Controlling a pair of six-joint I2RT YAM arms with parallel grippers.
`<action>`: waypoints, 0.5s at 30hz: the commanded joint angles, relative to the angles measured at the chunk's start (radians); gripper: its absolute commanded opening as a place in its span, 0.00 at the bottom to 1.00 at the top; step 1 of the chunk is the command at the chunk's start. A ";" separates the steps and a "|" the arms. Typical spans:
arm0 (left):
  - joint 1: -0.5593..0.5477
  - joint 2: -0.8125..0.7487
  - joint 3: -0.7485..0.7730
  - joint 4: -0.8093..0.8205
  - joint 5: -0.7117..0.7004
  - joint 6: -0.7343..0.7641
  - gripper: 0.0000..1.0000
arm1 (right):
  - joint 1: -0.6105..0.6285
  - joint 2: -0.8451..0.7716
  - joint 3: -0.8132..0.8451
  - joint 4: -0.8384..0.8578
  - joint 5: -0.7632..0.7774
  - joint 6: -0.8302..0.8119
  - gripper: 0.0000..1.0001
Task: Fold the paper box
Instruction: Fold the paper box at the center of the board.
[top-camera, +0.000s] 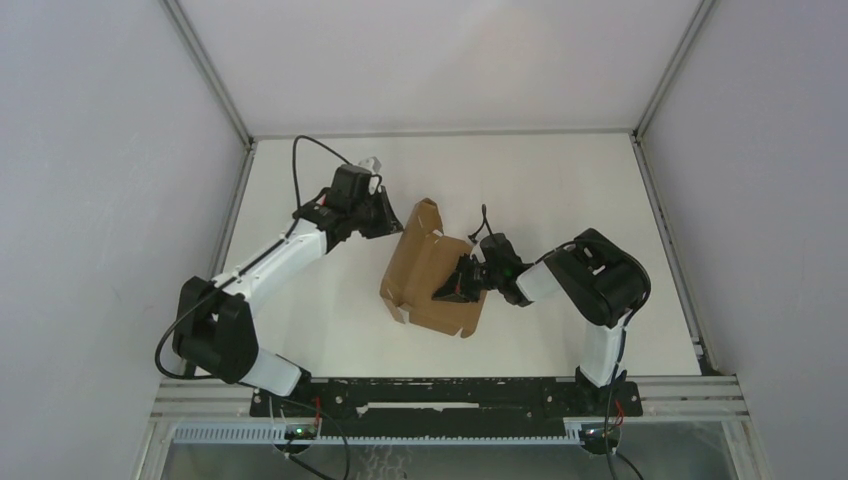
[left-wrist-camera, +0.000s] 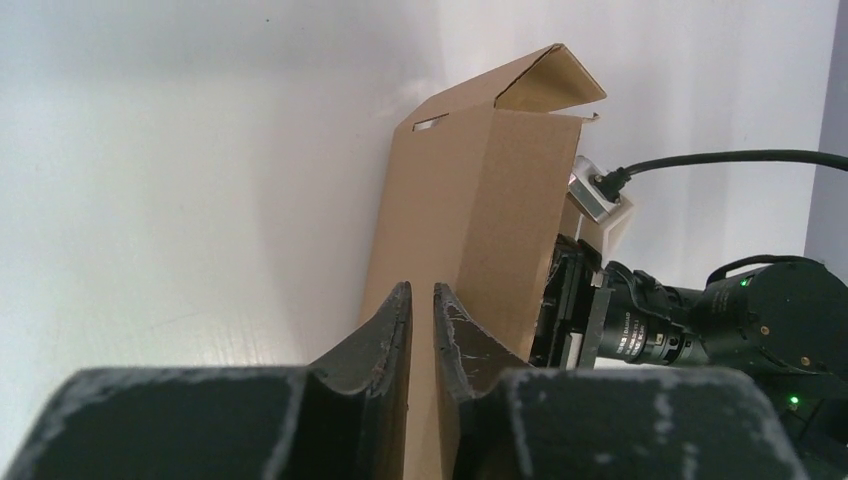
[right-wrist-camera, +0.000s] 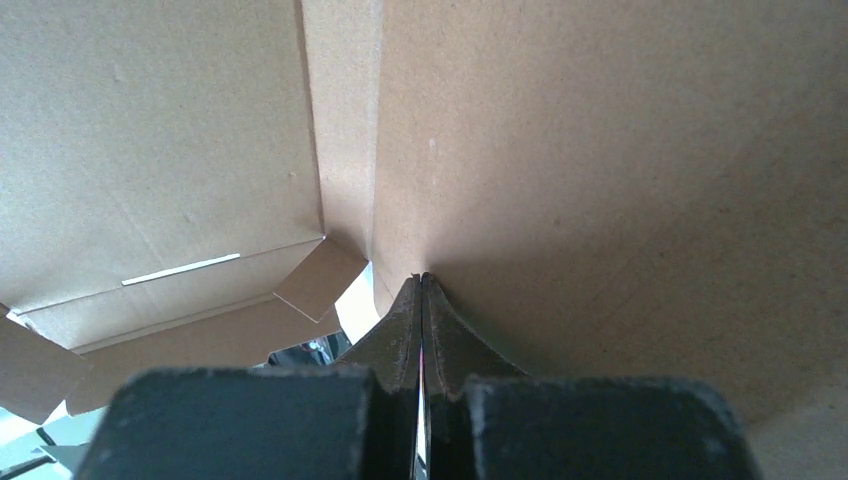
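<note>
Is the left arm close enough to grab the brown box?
Probably yes. The left fingers sit slightly apart right at the paper box, with cardboard showing in between. The right fingers press its other side, clear of that edge.

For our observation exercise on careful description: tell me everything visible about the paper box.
The paper box is plain brown cardboard, a die-cut sheet partly folded, with creases, flaps and a narrow slit. It sits on the white table, one wall raised, a top flap bent over. The right fingers, shut, touch an inner panel beside a crease. The left fingers sit at its left edge, slightly apart; whether they grip is unclear.
</note>
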 joint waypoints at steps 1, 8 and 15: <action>-0.015 -0.011 0.055 0.022 0.001 0.000 0.19 | -0.005 0.038 -0.017 -0.015 0.045 -0.022 0.00; -0.028 -0.014 0.056 0.029 0.004 -0.003 0.21 | -0.007 0.045 -0.017 -0.004 0.039 -0.020 0.00; -0.035 -0.031 0.061 0.032 0.008 -0.006 0.29 | -0.009 0.054 -0.017 0.004 0.032 -0.020 0.00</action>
